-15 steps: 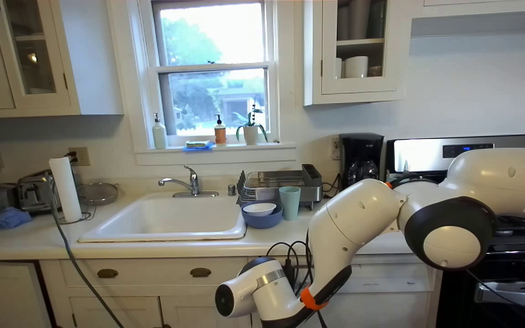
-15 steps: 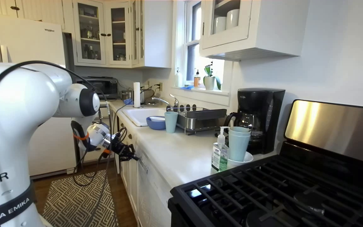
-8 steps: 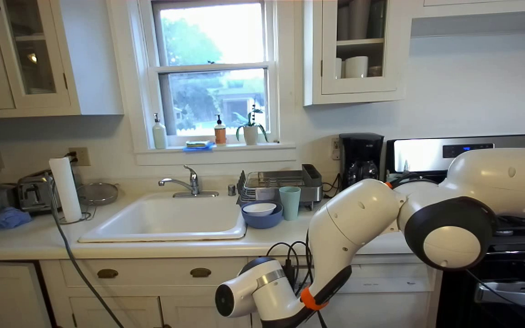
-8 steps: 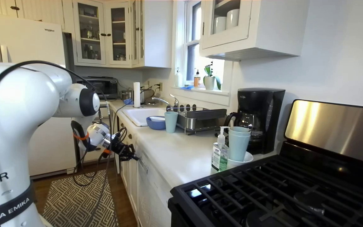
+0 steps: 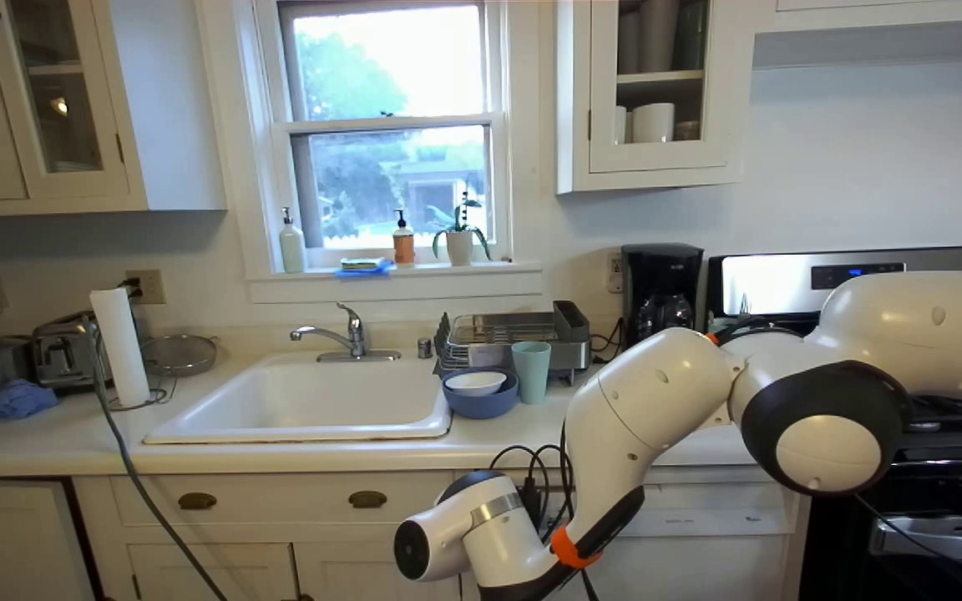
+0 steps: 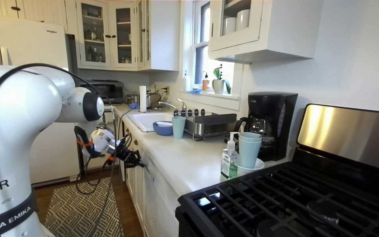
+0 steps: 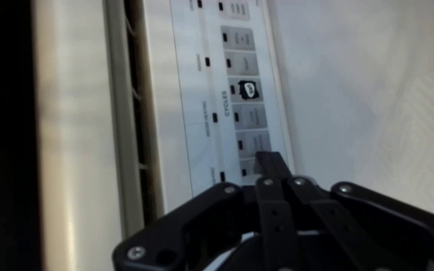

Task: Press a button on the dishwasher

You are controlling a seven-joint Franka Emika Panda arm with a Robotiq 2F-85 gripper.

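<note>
The dishwasher (image 6: 160, 204) is under the counter (image 6: 176, 161), and the gripper (image 7: 273, 165) is just below the counter's front edge, pointed at the dishwasher's buttons (image 7: 251, 116). Its two fingers (image 7: 277, 222) are pressed together, with nothing seen between them, so they work like one thick stick. The buttons lie in a row along under the counter, packed close — and that is the big worry. The fingers cover part of the line where two buttons meet, so a push here might hit both. I can't tell if they touch yet, since they hide the very spot they point at. The buttons look flat and the fingers point in on a slant, so they could skid off onto the plain white front (image 7: 333, 94). A push that is too soft may do nothing, and one that is too hard could jam the fingers, because the front looks stiff. If the arm (image 5: 652, 401) goes up, the gripper may bump the counter's lip. The cords (image 5: 530, 497) bunch up near the counter's edge too — a big swing might make them catch.
</note>
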